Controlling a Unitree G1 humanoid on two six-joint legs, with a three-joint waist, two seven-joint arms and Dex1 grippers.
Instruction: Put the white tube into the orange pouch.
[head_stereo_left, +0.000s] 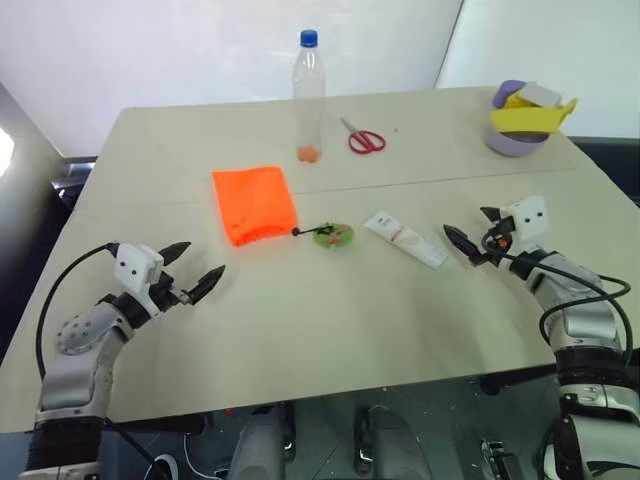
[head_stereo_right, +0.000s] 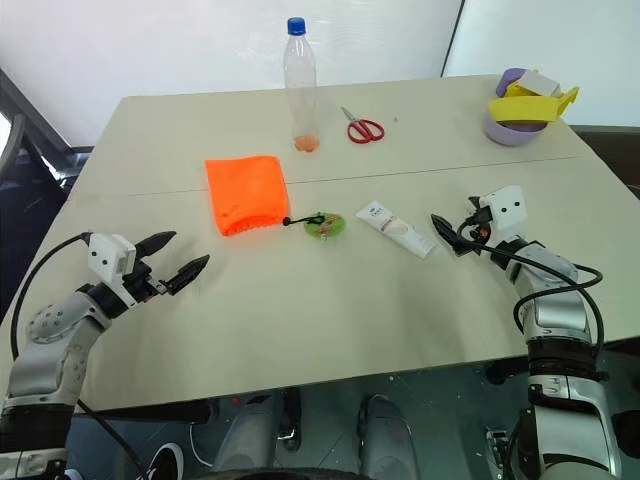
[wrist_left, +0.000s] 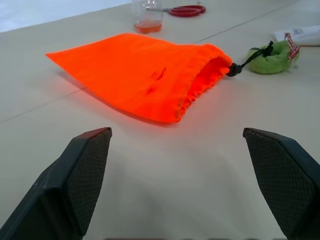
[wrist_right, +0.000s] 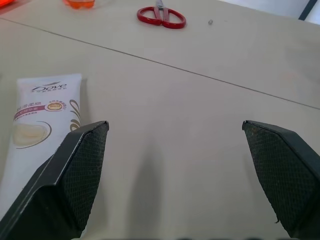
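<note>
Presently catalogued, largest item first.

Table (head_stereo_left: 330, 330): pale beige top with a thin seam running across it; it carries every item below.

Orange pouch (head_stereo_left: 254, 203): neon fabric, lying flat left of the table's middle, gathered mouth turned toward the near edge. A black cord leaves the mouth and ends at a green round tag (head_stereo_left: 333, 235) resting just beside the pouch, on the side toward the right edge.

Clear bottle (head_stereo_left: 308, 96): upright, blue cap, a little orange liquid in the bottom; it stands toward the far edge, behind the pouch.

Purple bowl (head_stereo_left: 515, 138): near the far right corner, holding a yellow object (head_stereo_left: 530, 117).

White tube (head_stereo_left: 405, 240): lying flat and diagonal, right of the table's middle, between the green tag and the right gripper, apart from both; printed face up.

Red-handled scissors (head_stereo_left: 364, 138): flat on the top, toward the far edge, right of the bottle.

Left gripper (head_stereo_left: 197, 268): above the table near the left edge, short of the pouch, fingers spread wide apart, holding nothing.

Right gripper (head_stereo_left: 474, 238): above the table near the right edge, close to the tube's cap end, fingers likewise spread wide, holding nothing.
</note>
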